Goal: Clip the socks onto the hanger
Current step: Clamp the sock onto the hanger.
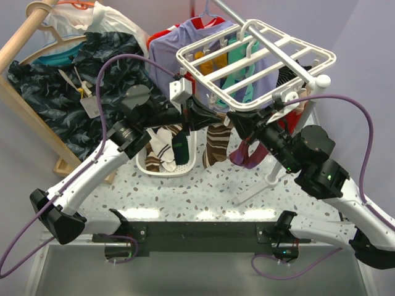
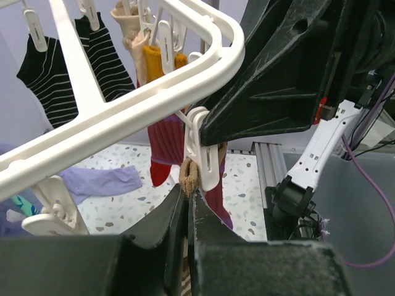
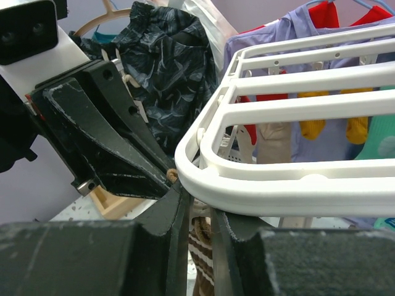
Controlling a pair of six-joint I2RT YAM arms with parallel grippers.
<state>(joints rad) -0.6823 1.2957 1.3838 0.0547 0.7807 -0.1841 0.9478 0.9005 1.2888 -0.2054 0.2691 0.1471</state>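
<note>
The white grid hanger (image 1: pixel 259 58) hangs over the table's back middle. My left gripper (image 1: pixel 207 115) is shut on the top edge of a brown sock with cream stripes (image 1: pixel 216 143), holding it up at a white clip (image 2: pixel 203 148) under the hanger's near rim (image 2: pixel 123 111). In the left wrist view the sock's cuff (image 2: pixel 187 174) sits at my left gripper (image 2: pixel 188 191). My right gripper (image 1: pixel 237 121) faces the left one. Its jaws (image 3: pixel 199 206) close on that clip just under the rim (image 3: pixel 278 185), with the striped sock (image 3: pixel 200 250) hanging between them. A maroon sock (image 1: pixel 250 154) hangs beside it.
A white slotted basket (image 1: pixel 185 169) with more socks stands below the left gripper. A wooden rail (image 1: pixel 24 37) with a dark shirt (image 1: pixel 68 86) stands at the left. Black striped socks (image 2: pixel 46 80) and yellow socks (image 2: pixel 154 61) hang on the hanger. A purple cloth (image 2: pixel 102 184) lies on the table.
</note>
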